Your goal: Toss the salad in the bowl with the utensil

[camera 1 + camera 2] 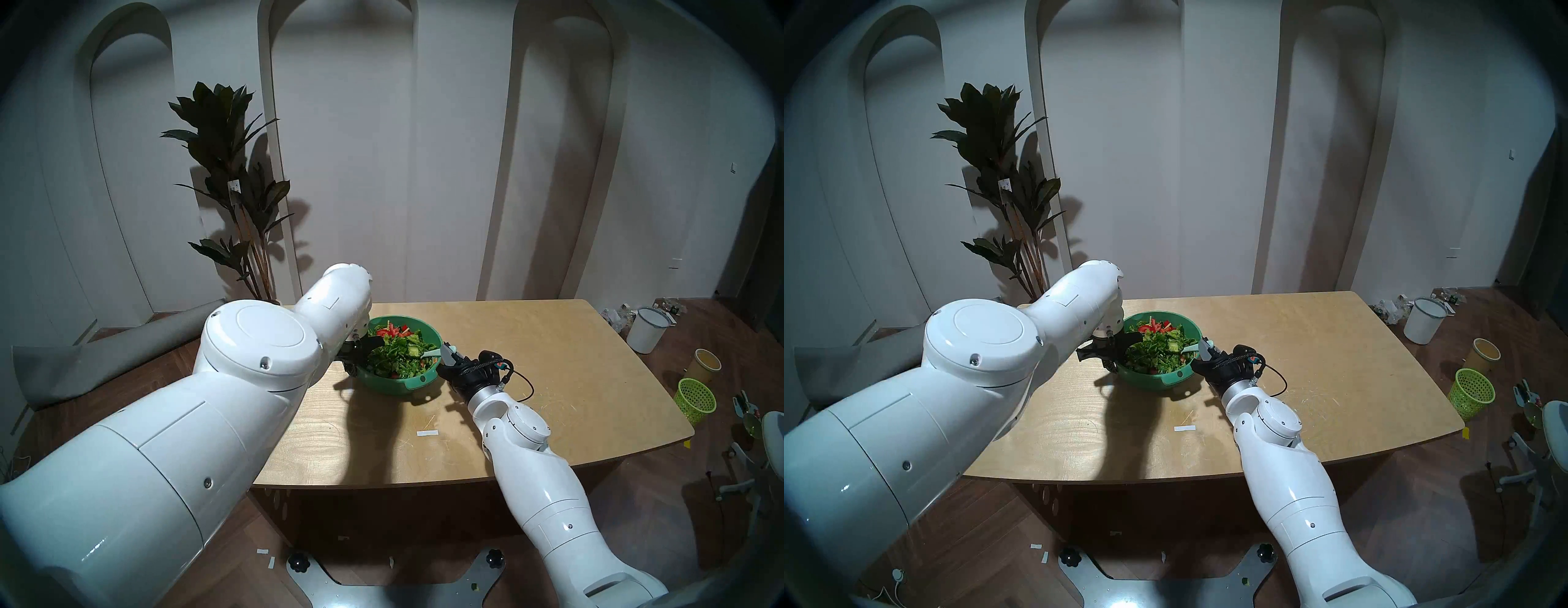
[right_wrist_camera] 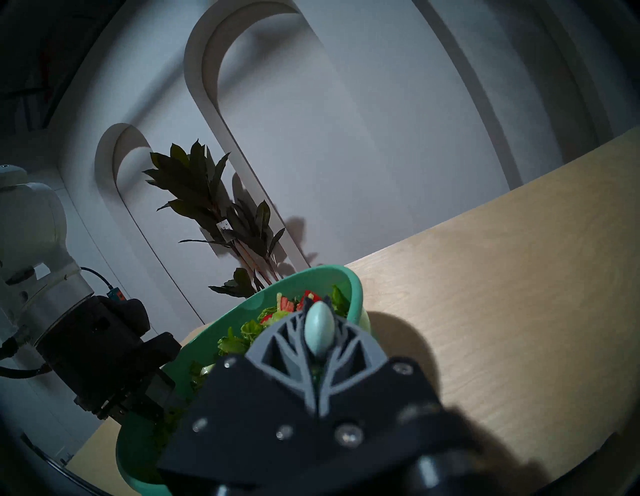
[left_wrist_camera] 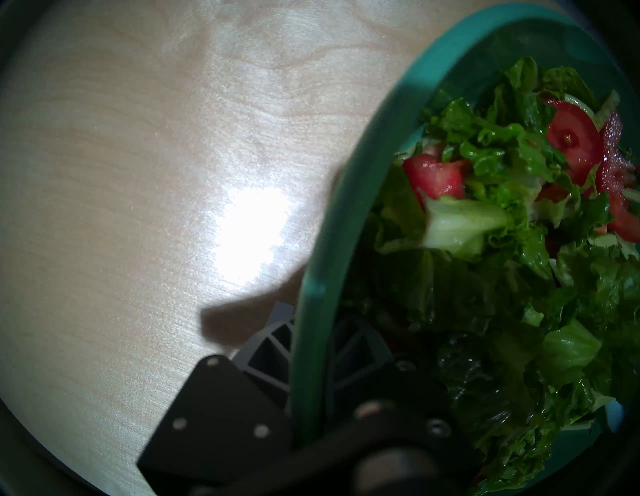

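Glossy leafy salad (image 3: 485,284) — smooth round plastic bowl (image 3: 332,242)

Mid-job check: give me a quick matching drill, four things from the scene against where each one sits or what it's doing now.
Things:
1. left pincer
2. right pincer
3. salad
4. lime mesh basket

States:
A. on the floor, right of the table
B. heaped in the bowl
C. shut on the bowl's rim
D. shut on the mint spoon

Pairs: 1-C, 2-D, 3-B, 4-A
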